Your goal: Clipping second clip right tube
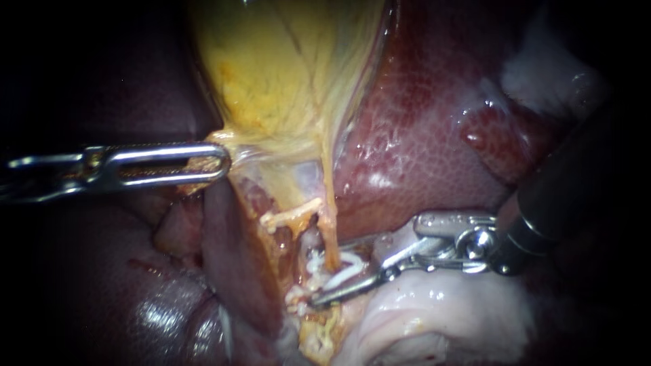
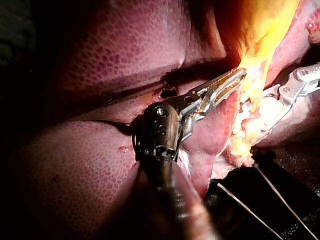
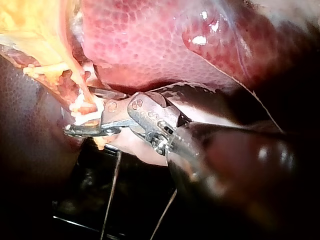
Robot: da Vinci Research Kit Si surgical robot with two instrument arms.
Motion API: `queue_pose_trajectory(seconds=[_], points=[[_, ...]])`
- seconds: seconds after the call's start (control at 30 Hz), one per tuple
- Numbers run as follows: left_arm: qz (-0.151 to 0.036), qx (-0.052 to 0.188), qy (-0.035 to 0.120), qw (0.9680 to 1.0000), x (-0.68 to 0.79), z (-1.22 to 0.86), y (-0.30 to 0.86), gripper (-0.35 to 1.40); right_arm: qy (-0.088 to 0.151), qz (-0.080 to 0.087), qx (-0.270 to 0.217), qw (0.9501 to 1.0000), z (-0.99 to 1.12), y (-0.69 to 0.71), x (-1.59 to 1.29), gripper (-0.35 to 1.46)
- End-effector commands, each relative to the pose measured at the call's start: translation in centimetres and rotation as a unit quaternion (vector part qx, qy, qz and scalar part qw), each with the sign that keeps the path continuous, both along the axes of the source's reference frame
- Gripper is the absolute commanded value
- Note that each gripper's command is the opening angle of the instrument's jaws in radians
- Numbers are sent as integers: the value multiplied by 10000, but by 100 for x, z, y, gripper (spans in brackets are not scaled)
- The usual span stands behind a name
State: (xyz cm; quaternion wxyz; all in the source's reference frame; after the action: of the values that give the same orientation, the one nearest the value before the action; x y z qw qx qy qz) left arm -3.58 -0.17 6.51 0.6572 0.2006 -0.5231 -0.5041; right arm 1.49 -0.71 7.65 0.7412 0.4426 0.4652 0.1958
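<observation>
Right instrument's hand (image 1: 332, 285), parted astride the right tube (image 1: 331, 234) just below the gallbladder (image 1: 285, 74), is being lined up for clipping, while the gallbladder is being gripped in the left instrument's hand (image 1: 222, 160), closed on it; a squeeze shut is seemingly being called for next.

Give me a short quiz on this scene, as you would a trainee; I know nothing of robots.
1. True or false: the left instrument and the right instrument touch each other.
2. What do the left instrument's jaws hold? A the liver; B the gallbladder; C a needle.
3. Fill in: the right instrument's tip lies close to a white ___ on the tube.
Key: 1 false, they are well apart; 2 B; 3 clip.
</observation>
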Motion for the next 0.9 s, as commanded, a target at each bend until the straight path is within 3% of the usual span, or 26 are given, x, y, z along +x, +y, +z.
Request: queue_pose_trajectory(seconds=[0.03, 0.27, 0.7, 0.73, 0.83, 0.9], points=[[-2, 3, -1, 10000, 0, 1, 1, -35, 26, 1, 10, 10000, 0, -2, 1, 51], [-9, 0, 5, 10000, 0, 3, 1, -35, 104, 94, 95, 9999, 1, 0, 5, 50], [-19, -10, 15, 10000, -3, 5, -2, -35, 70, 151, 39, 9999, 26, 4, 4, 40], [-19, -11, 15, 10000, -3, 5, -2, -35, 72, 148, 41, 9999, 26, 5, 3, 34], [-20, -12, 16, 10000, -3, 6, -2, -35, 67, 159, 103, 9998, 29, 11, -6, -31], [-20, -12, 17, 10000, -3, 5, -2, -35, 15, 254, 95, 9996, 33, 14, -13, -35]])
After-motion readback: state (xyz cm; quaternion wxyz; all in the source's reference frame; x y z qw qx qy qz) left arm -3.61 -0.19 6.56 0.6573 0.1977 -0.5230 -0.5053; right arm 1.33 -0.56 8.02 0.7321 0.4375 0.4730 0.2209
